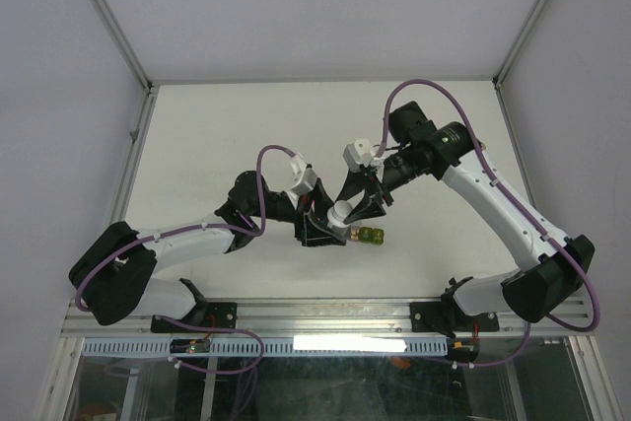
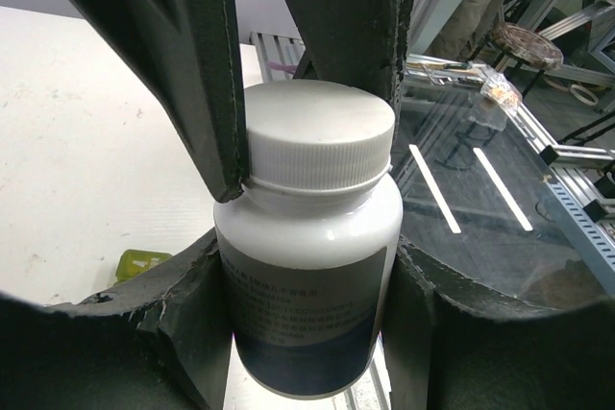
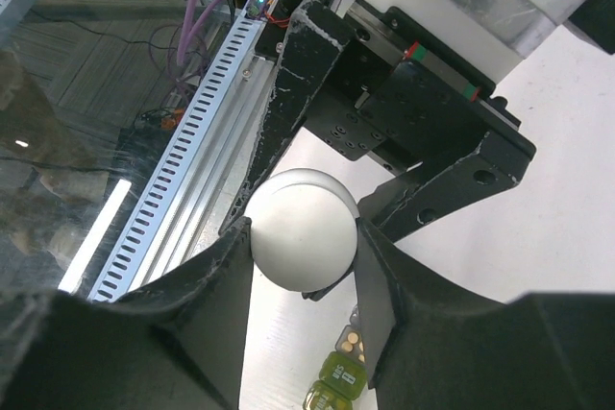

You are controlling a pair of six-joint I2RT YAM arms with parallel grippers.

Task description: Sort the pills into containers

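So, top view: the left gripper (image 1: 317, 228) is clamped on the body of the white-capped bottle (image 1: 333, 221), and the right gripper (image 1: 359, 200) is pinched onto its cap (image 1: 342, 211). The containers (image 1: 367, 236) run left-right on the table, just right and near of the bottle, closer to the right arm.

Left wrist view: fingers hug the dark label, and a yellow-green compartment (image 2: 142, 263) peeks out at lower left.

Right wrist view: both fingers squeeze the cap, with the strip right underneath.

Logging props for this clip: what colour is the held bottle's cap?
White cap, ribbed rim; best seen in the left wrist view.
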